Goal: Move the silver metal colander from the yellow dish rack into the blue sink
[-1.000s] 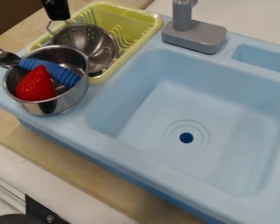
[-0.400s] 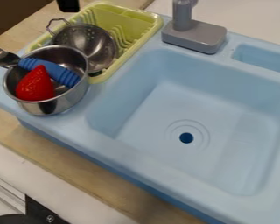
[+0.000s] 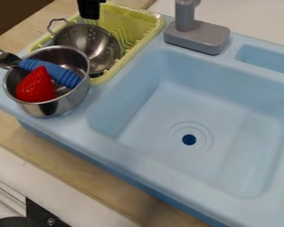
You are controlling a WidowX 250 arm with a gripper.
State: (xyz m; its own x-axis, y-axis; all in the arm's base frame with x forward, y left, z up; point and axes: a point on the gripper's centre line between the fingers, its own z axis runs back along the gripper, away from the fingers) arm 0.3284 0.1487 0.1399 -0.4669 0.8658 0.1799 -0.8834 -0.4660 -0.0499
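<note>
The claw (image 3: 90,17) hangs at the rack's (image 3: 134,51) rim, state unclear, near 1 colander (image 3: 88,40).

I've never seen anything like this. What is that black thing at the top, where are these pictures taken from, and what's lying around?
The black thing is the gripper, the robot arm's two-part hand. One fixed camera looks down at a slant. The gripper hangs over the yellow-green rack, near a steel colander; I can't make out anything held in it. Beside them, a steel pot contains a red strawberry and a fork with a blue handle. The light-blue sink has a gray faucet.
</note>
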